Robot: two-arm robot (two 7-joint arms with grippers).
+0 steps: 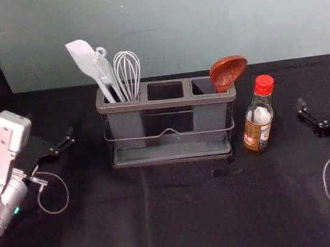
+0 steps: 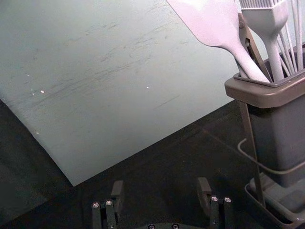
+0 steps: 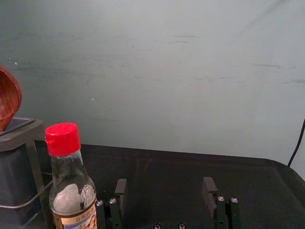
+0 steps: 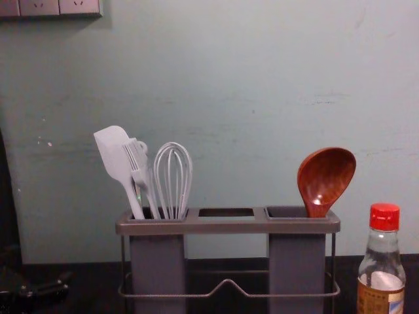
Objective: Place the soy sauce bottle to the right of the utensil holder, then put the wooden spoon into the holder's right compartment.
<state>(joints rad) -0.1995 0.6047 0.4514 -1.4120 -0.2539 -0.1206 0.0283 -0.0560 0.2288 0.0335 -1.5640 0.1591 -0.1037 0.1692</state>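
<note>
Head view: soy sauce bottle, clear glass, ridged red cap, is stood upright at centre-right, just beside the smooth, wire-railed utensil holder. Wooden spoon, glossy, grained, round-bowled, is seated in the holder's right compartment. Left gripper, frame left, and right gripper, frame right, are parked, jaws parted.

A: Spoon: wood, smooth, glossy; highlight low in the bowl.
B: Bottle: smooth, clear, glass by look. Cap plastic, label paper-like.
A: Holder?
B: Matt plastic; wire rail looks metal.
A: Spatula: smooth, matt, plastic or silicone, cannot tell which.
B: Tabletop: matt cloth, creased. Wall: matt, scuffed.
</note>
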